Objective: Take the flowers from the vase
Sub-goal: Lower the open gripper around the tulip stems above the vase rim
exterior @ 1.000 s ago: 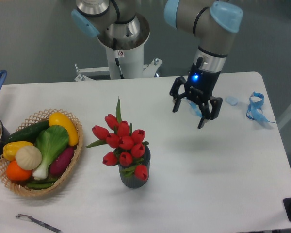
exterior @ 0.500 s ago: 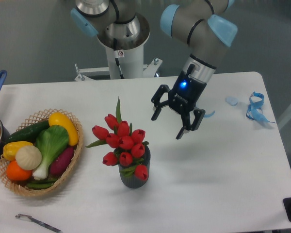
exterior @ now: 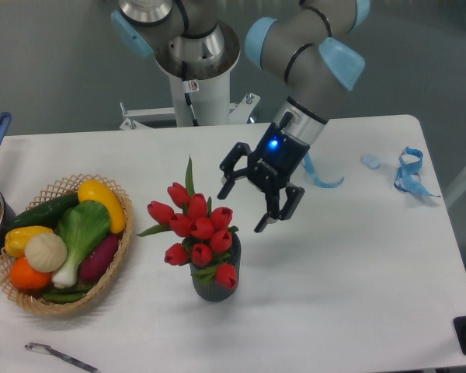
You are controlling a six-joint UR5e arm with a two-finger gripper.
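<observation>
Gripper [exterior: 243, 205] is positioned just right of frame centre, tilted, with both fingers spread apart and nothing between them (a blue indicator light shows on its body). It hangs beside the upper right of the flowers [exterior: 196, 228], apart from the buds. These red tulips stand in the vase [exterior: 214, 284] at lower centre. A wicker basket [exterior: 109, 273] of vegetables occupies the left.

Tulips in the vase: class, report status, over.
Tool open, empty, right of bunch. Tulips upright in grey vase. Nothing between.
</observation>
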